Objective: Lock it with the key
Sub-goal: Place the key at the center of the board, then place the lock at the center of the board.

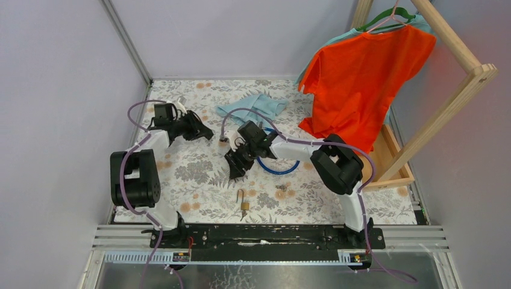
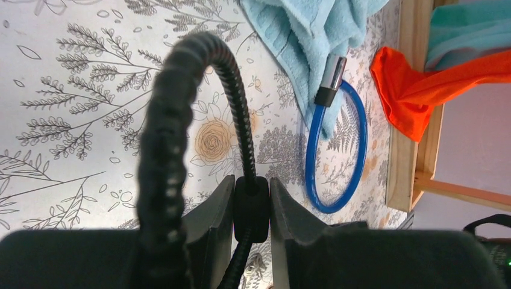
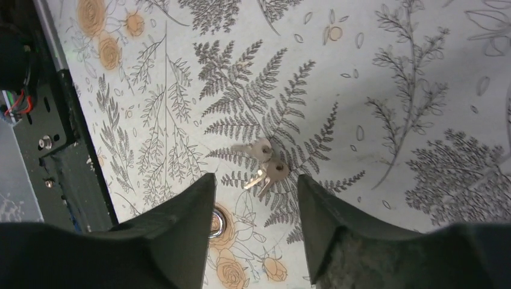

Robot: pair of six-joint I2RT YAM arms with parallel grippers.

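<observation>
Two small silvery keys (image 3: 265,167), heads touching, lie flat on the desk (image 3: 391,90), behind and slightly left of the brass padlock (image 1: 244,205). The reach for them is judged the step in hand: the right fingers (image 3: 181,235) are held wide apart and empty above them, so a descent and a pinch are called for. The left fingers (image 2: 211,232) are clamped on a black ribbed cable (image 2: 240,120).

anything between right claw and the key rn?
Nothing. In the right wrist view the key lies on bare floral tablecloth, framed by the fingers of the open right claw; the top view agrees.
</observation>
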